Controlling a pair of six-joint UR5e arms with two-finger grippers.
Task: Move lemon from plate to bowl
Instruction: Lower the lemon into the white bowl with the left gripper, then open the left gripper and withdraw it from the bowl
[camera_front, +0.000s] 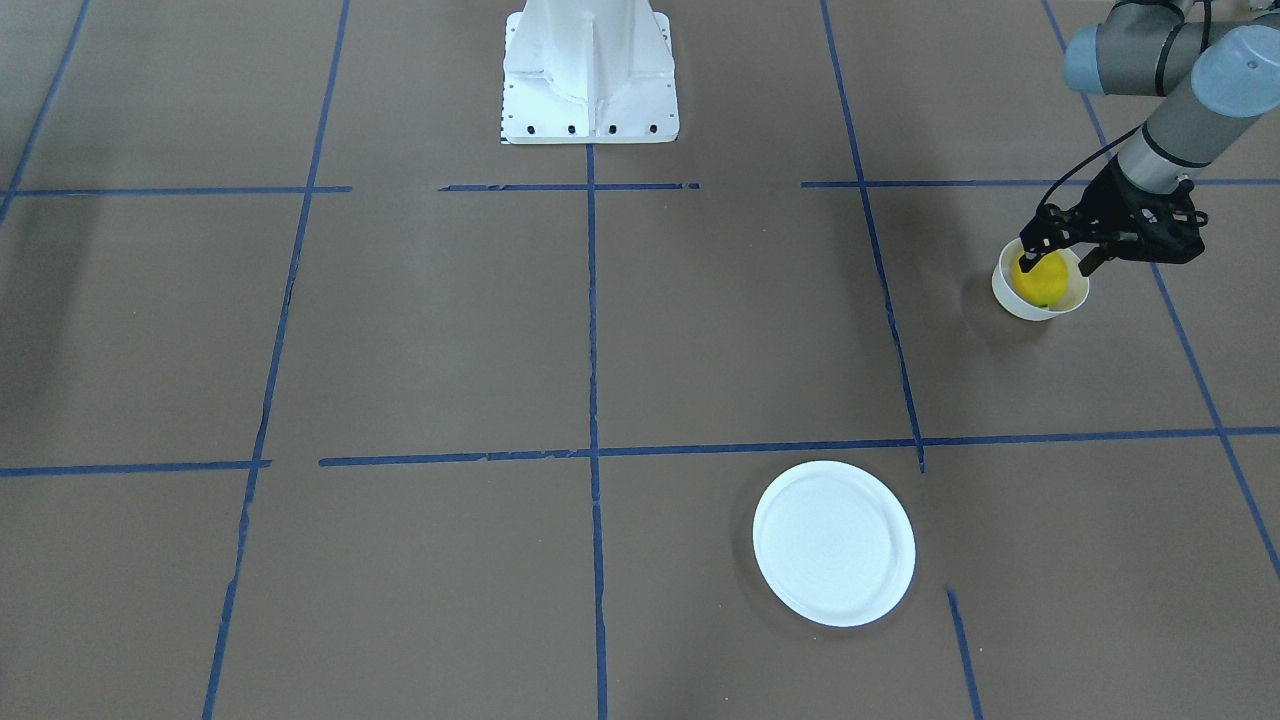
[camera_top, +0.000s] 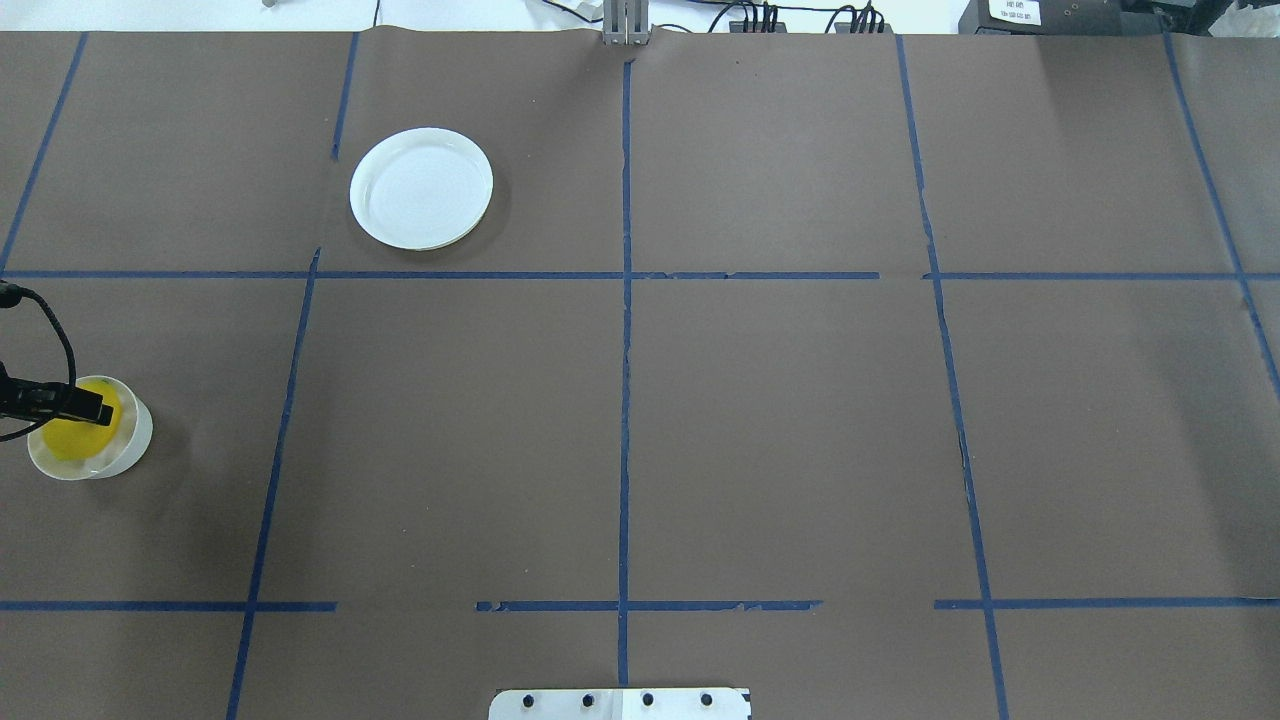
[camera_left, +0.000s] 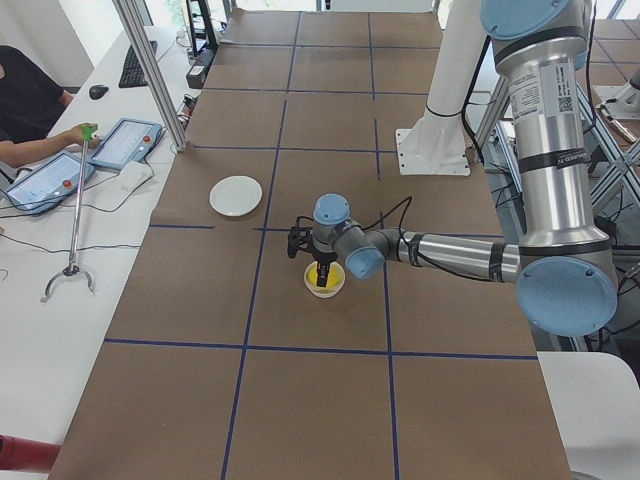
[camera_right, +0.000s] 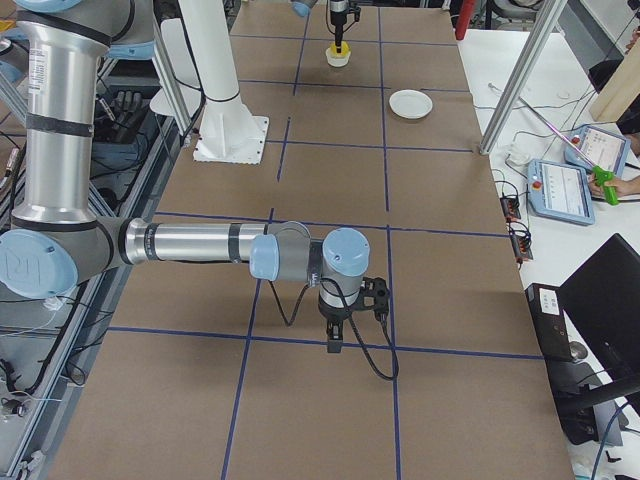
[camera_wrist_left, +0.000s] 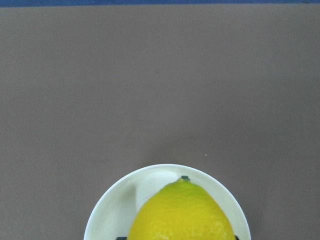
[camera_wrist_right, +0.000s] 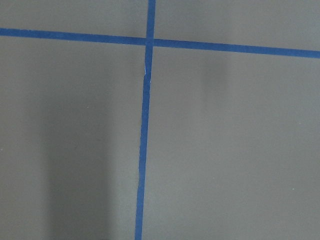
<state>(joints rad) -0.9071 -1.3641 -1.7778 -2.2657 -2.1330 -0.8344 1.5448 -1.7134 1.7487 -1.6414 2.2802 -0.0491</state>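
The lemon (camera_front: 1042, 280) lies low in the small white bowl (camera_front: 1030, 305) at the table's left end, and it shows there from overhead (camera_top: 68, 438) too. My left gripper (camera_front: 1058, 266) reaches down into the bowl with a finger on each side of the lemon, opening around it. The left wrist view shows the lemon (camera_wrist_left: 182, 215) filling the bowl (camera_wrist_left: 115, 210), dark fingertips at its sides. The flat white plate (camera_front: 833, 543) stands bare, far from the bowl. My right gripper (camera_right: 335, 343) hovers over the bare table far away, and I cannot tell its state.
The robot's white base (camera_front: 590, 75) stands at the middle of the near edge. Blue tape lines (camera_front: 592, 450) cross the brown table. Tablets and a grabber tool (camera_left: 75, 210) lie on the side desk past the table's far edge.
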